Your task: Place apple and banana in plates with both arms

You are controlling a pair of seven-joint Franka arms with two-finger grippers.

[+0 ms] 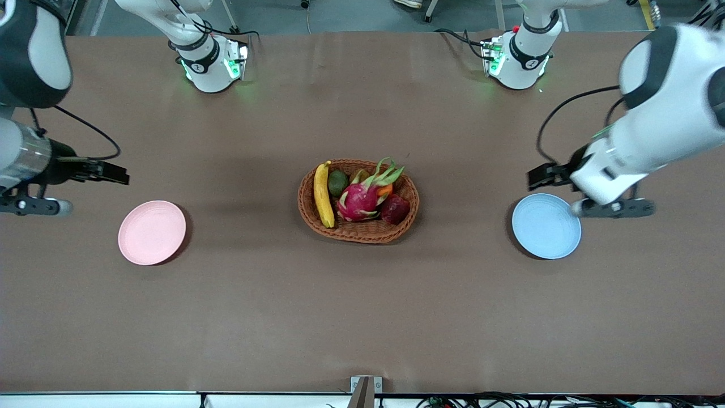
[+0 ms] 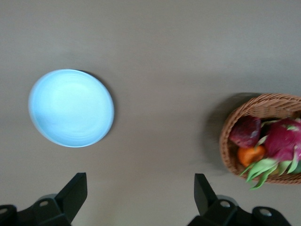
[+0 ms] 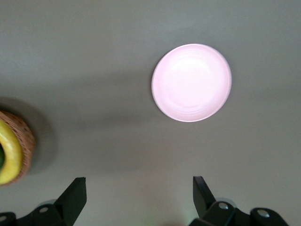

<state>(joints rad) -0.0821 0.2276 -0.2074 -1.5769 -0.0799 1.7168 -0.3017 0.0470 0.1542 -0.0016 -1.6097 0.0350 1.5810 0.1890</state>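
Note:
The yellow banana (image 1: pixel 323 194) and the dark red apple (image 1: pixel 395 209) lie in a brown wicker basket (image 1: pixel 317 224) at the table's middle. The pink plate (image 1: pixel 152 232) lies toward the right arm's end and the blue plate (image 1: pixel 546 226) toward the left arm's end; both are bare. My left gripper (image 1: pixel 535 177) is open and empty over bare table by the blue plate's rim. My right gripper (image 1: pixel 119 173) is open and empty over bare table by the pink plate. The left wrist view shows the blue plate (image 2: pixel 70 108) and the apple (image 2: pixel 245 132). The right wrist view shows the pink plate (image 3: pixel 191 82) and the banana (image 3: pixel 10 153).
The basket also holds a pink dragon fruit (image 1: pixel 359 199), a dark green avocado (image 1: pixel 338 182) and a small orange fruit (image 1: pixel 385 191). The two arm bases (image 1: pixel 212 62) (image 1: pixel 518 59) stand along the table's edge farthest from the front camera.

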